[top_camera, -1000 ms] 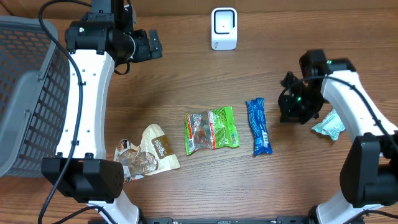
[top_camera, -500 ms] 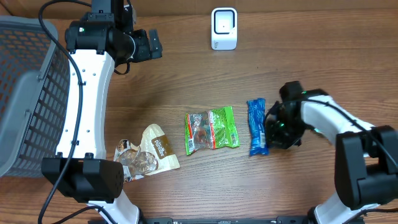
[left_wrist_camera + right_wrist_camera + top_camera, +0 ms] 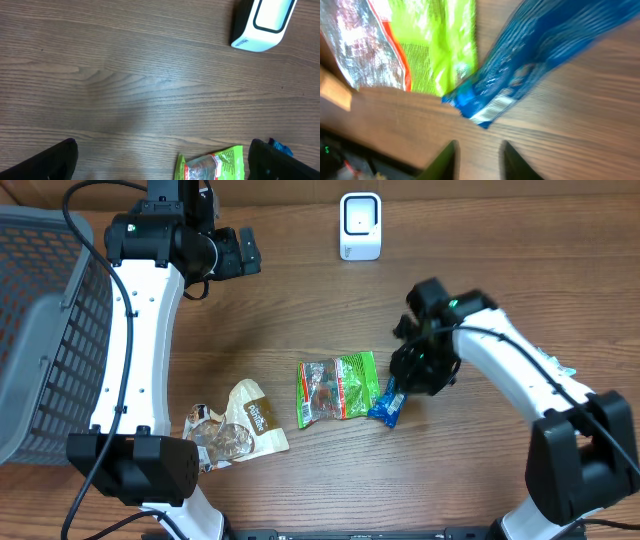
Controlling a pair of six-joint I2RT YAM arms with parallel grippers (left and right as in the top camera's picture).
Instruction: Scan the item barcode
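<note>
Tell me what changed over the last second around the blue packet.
The right gripper swept left onto the blue packet, which slid left and now lies tilted against the green packet. Its jaws now stand apart, holding nothing. The left gripper, scanner and tan packet stayed put.
</note>
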